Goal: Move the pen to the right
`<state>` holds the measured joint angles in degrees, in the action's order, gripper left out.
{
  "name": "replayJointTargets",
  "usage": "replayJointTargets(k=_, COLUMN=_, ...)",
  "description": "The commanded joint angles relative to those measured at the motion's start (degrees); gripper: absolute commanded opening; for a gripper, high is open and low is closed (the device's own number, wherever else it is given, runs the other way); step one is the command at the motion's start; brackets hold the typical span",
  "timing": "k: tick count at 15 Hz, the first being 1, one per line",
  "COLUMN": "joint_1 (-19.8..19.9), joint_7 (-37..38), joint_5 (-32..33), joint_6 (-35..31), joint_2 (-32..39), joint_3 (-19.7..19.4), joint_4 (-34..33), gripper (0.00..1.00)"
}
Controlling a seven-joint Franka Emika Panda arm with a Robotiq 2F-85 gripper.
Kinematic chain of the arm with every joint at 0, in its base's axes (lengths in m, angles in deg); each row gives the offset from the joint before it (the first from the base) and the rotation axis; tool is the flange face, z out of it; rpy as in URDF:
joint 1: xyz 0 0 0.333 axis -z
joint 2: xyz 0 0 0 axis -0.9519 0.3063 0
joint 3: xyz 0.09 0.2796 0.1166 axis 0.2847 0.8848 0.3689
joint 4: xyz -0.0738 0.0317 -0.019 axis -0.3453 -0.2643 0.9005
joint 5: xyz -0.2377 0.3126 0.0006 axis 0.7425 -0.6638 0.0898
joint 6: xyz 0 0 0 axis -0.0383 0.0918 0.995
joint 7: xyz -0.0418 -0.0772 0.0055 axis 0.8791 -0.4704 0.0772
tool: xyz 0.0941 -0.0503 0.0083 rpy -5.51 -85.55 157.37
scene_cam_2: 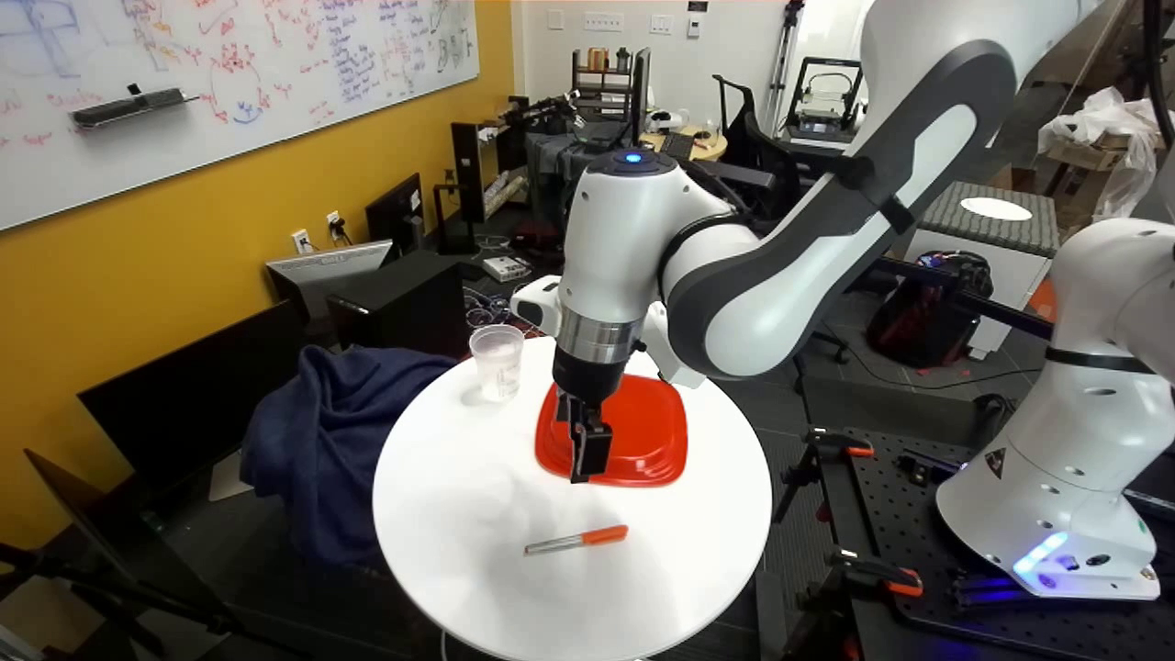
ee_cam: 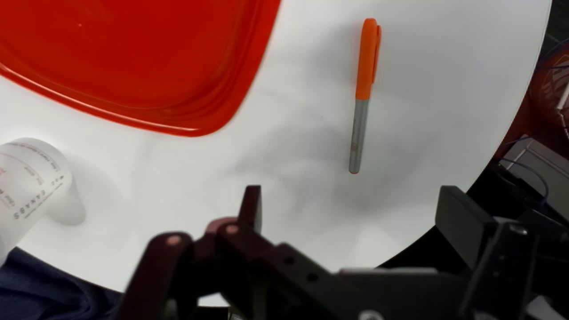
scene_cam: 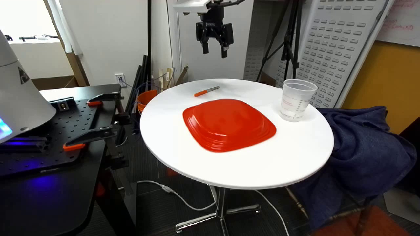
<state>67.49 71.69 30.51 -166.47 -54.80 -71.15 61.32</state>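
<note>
The pen, with an orange cap and a grey barrel, lies flat on the white round table. It shows in both exterior views [scene_cam: 206,91] [scene_cam_2: 576,540] and in the wrist view [ee_cam: 364,89], where its cap points to the top and its grey end to the bottom. My gripper hangs well above the table in both exterior views [scene_cam: 215,52] [scene_cam_2: 587,464]. In the wrist view my gripper [ee_cam: 349,200] has its fingers wide apart with nothing between them. The pen's grey end lies a little above the gap between the fingertips in that view.
A large red squarish plate [scene_cam: 229,119] lies upside down beside the pen on the white table [scene_cam: 295,157]. A clear plastic cup [scene_cam: 297,100] stands near the table's edge. A dark blue cloth [scene_cam: 361,157] hangs on a chair against the table.
</note>
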Motion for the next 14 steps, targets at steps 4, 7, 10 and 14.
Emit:
replayJointTargets(k=4, joint_1=3.0, joint_7=-1.2, joint_5=-4.6, joint_6=-6.0, joint_2=5.3, joint_3=2.7, joint_4=-0.7, gripper=1.0)
replayJointTargets(k=7, joint_1=4.4, joint_7=-1.9, joint_5=-6.8, joint_6=-5.8, joint_2=7.3, joint_3=4.4, joint_4=-1.5, gripper=1.0)
replayJointTargets(k=10, joint_1=5.7, joint_7=-2.5, joint_5=-8.3, joint_6=-4.8, joint_2=9.3, joint_3=6.0, joint_4=-2.9, gripper=1.0)
replayJointTargets(k=14, joint_1=6.5, joint_7=-2.3, joint_5=-8.3, joint_6=-3.7, joint_2=12.4, joint_3=7.0, joint_4=-5.7, gripper=1.0)
